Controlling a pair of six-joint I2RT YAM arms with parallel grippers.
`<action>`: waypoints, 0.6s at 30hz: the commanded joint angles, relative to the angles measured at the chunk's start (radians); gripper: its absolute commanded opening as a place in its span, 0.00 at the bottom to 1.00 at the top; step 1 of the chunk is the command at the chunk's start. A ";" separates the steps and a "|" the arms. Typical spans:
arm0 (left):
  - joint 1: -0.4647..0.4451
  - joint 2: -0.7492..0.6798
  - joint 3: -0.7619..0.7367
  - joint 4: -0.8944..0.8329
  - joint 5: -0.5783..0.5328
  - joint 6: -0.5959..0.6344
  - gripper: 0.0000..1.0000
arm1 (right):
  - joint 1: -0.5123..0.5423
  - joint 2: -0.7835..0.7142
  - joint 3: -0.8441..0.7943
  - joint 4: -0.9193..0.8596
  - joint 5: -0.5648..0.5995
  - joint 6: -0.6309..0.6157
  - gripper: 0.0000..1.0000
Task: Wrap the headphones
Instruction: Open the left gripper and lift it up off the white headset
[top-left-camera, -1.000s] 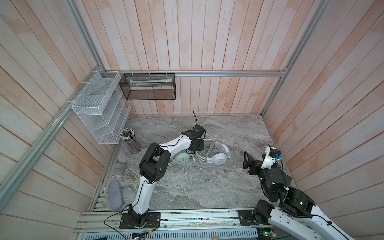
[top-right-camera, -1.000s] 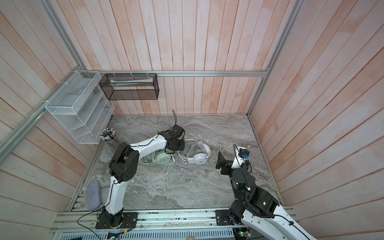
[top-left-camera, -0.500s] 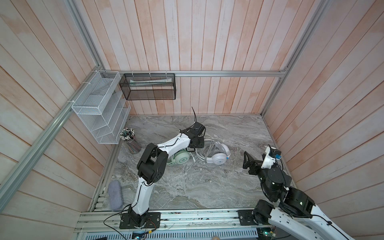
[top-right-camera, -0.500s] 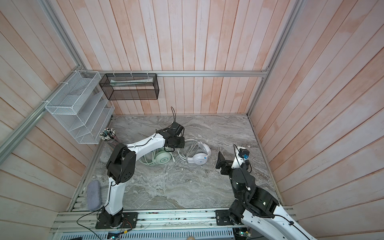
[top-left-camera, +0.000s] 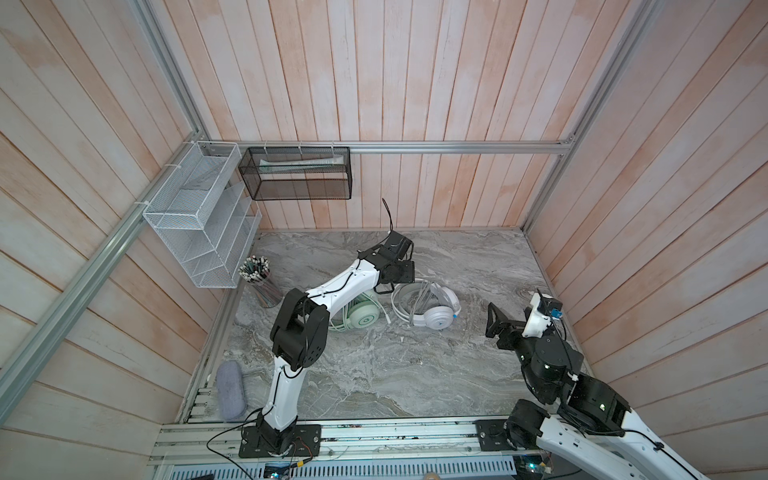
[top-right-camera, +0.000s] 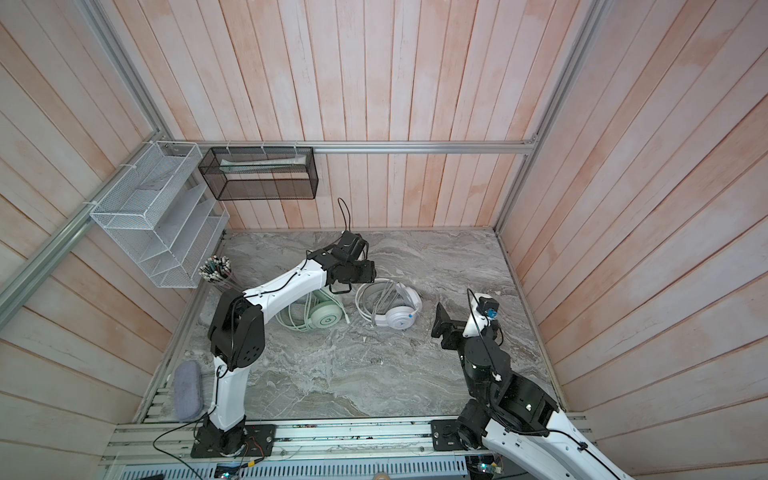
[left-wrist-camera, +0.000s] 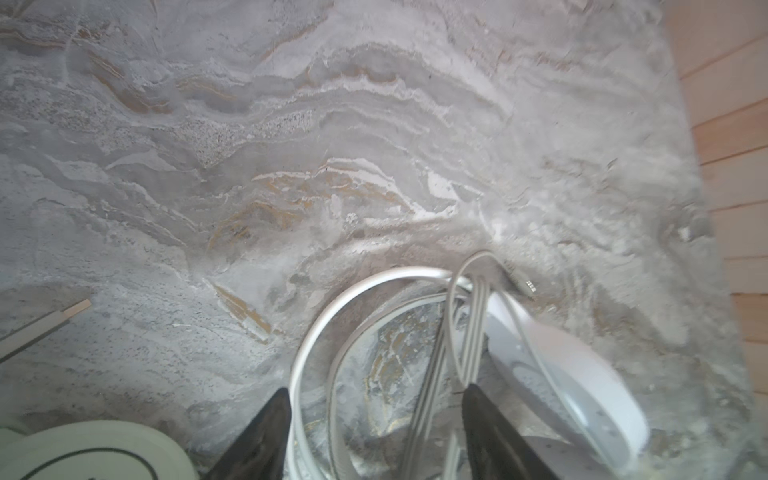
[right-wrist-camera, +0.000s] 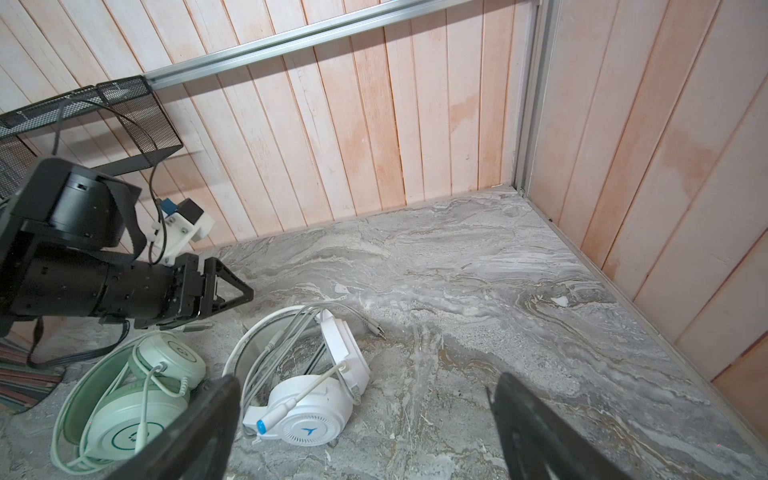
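Observation:
Two headphones lie side by side mid-table. The white headset (top-left-camera: 437, 316) (top-right-camera: 400, 319) (right-wrist-camera: 308, 420) rests on one earcup, its mic boom showing, with grey cable (left-wrist-camera: 466, 328) looped over its band (left-wrist-camera: 332, 316). The mint green headset (top-left-camera: 362, 319) (top-right-camera: 327, 319) (right-wrist-camera: 133, 415) lies to its left, partly under my left arm. My left gripper (top-left-camera: 404, 274) (top-right-camera: 365, 272) (left-wrist-camera: 376, 388) hovers open just above the white band; band and cable strands lie on the table below its fingers. My right gripper (top-left-camera: 495, 321) (right-wrist-camera: 365, 386) stands open to the right of the white headset, holding nothing.
A cup of coloured pencils (top-left-camera: 261, 282) stands at the left edge under a white wire rack (top-left-camera: 199, 220). A black mesh basket (top-left-camera: 297, 178) hangs on the back wall. A grey case (top-left-camera: 230, 390) lies at the front left. Wooden walls enclose the marble table (top-left-camera: 415, 374).
My left gripper's jaws have spread wider and it has shifted slightly toward the back wall. The right arm and both headsets have stayed put.

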 joint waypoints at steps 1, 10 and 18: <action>0.002 -0.070 0.028 0.055 -0.018 0.004 0.73 | -0.005 -0.003 -0.006 0.006 0.007 -0.004 0.96; -0.029 -0.293 -0.187 0.448 -0.132 0.110 0.99 | -0.005 -0.002 -0.015 0.006 0.039 0.008 0.98; -0.095 -0.537 -0.483 0.805 -0.310 0.496 0.99 | -0.004 -0.004 -0.028 0.008 0.086 0.031 0.99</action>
